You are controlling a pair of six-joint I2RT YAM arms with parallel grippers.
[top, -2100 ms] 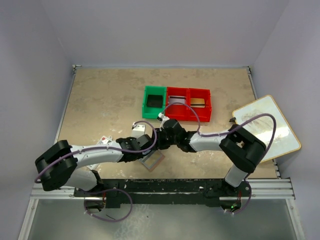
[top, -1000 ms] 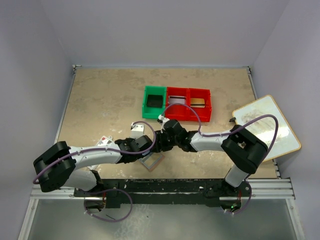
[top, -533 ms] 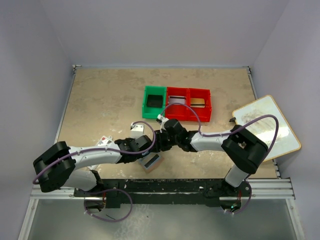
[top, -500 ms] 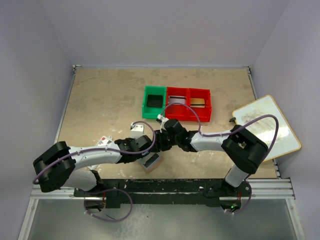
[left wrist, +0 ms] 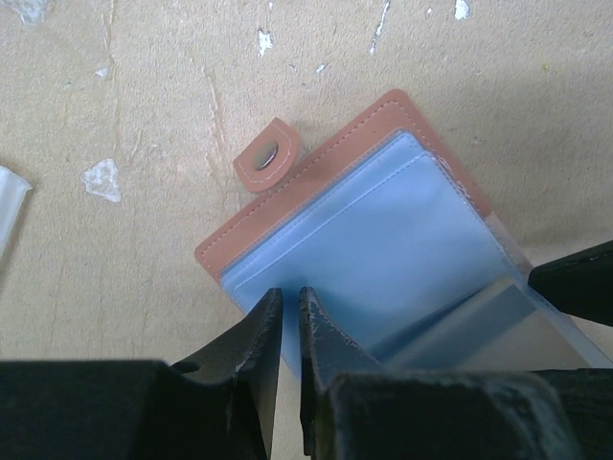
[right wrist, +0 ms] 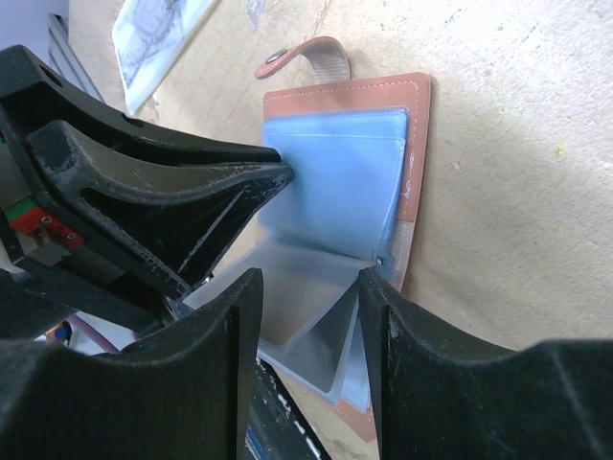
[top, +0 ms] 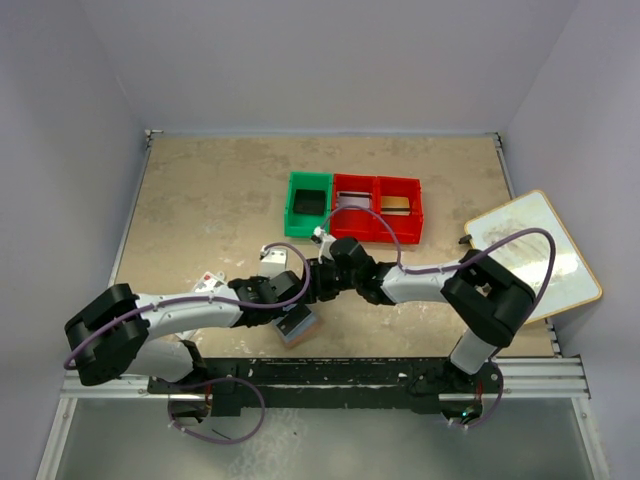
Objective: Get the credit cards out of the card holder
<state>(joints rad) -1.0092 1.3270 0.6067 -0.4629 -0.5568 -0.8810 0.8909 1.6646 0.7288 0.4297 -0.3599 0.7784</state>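
Note:
The card holder (top: 298, 326) lies open on the table near the front edge, reddish-brown outside (left wrist: 383, 125) with light blue lining (right wrist: 335, 182). My left gripper (left wrist: 290, 309) is shut on the near edge of a blue lining flap (left wrist: 383, 249). My right gripper (right wrist: 306, 326) is open, its fingers on either side of the raised clear sleeves. Both grippers meet over the holder in the top view, left (top: 290, 297) and right (top: 318, 283). I cannot make out any card in the sleeves. The snap tab (left wrist: 267, 158) curls up off the table.
A green bin (top: 308, 205) and two joined red bins (top: 378, 208) stand behind the grippers. A white board (top: 530, 255) overhangs the right table edge. A white packet with a red mark (top: 208, 282) lies left, under the left arm.
The holder has shifted slightly left and nearer, and its inner sleeves now stand raised instead of lying flat. Both grippers stayed close over it.

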